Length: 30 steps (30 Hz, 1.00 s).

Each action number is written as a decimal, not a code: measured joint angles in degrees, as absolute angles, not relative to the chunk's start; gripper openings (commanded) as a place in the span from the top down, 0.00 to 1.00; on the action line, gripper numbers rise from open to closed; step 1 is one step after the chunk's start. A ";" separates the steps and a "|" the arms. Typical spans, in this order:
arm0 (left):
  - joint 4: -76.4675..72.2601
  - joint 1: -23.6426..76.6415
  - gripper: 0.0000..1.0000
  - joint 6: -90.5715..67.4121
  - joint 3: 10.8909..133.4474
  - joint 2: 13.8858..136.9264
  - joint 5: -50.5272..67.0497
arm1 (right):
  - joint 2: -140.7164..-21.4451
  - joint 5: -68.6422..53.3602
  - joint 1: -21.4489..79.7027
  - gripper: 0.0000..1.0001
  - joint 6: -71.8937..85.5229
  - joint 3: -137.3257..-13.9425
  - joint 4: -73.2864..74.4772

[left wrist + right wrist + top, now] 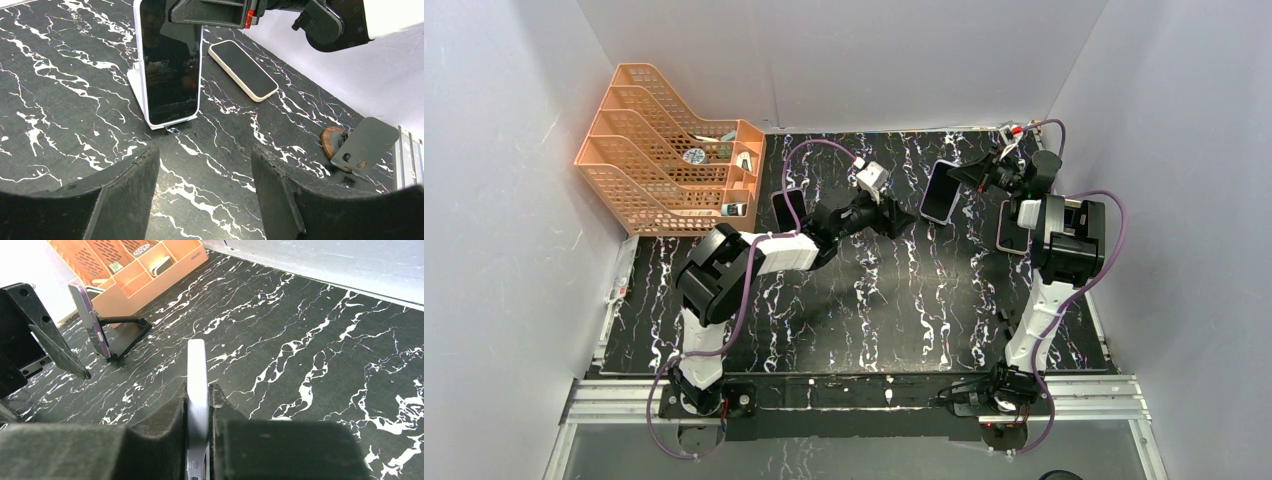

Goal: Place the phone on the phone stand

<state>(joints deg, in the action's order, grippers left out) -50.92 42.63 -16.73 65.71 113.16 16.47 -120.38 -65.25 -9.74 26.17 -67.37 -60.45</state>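
The right gripper was closed on the right side edge of a white-cased phone, pinching it between both fingers. The phone stood nearly upright with its dark screen facing the left arm. Its lower edge was down at the lip of a small white stand behind it; whether it sat fully in the lip could not be told.

The left gripper hung open and empty, near the phone but apart from it. A second phone lay flat on the black marbled table nearby. Farther off, a purple phone leaned on a black stand near an orange organiser.

The step in hand looked like the final seating. The next move would call for parting the fingers gently and drawing away without tipping the phone.
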 measured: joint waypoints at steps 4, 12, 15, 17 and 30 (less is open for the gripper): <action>-50.94 42.48 0.36 -17.04 65.71 113.16 16.78 | -120.36 -65.28 -9.74 0.68 26.09 -67.37 -60.38; -50.96 42.30 0.36 -17.21 65.71 113.16 17.12 | -120.36 -63.70 -10.07 0.19 24.86 -66.57 -59.16; -50.96 42.19 0.36 -17.34 65.69 113.16 17.19 | -120.29 -62.08 -10.41 0.15 23.66 -66.57 -57.54; -51.00 42.13 0.36 -17.43 65.58 113.16 17.23 | -119.87 -60.55 -10.55 0.15 22.70 -66.57 -55.51; -53.10 42.09 0.36 -18.63 63.42 113.14 18.11 | -105.43 -33.36 -11.03 0.10 16.25 -66.35 -33.19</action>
<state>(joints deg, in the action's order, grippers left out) -53.10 42.09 -18.63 63.42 113.14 18.11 -105.43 -33.36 -11.03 16.25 -66.35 -33.19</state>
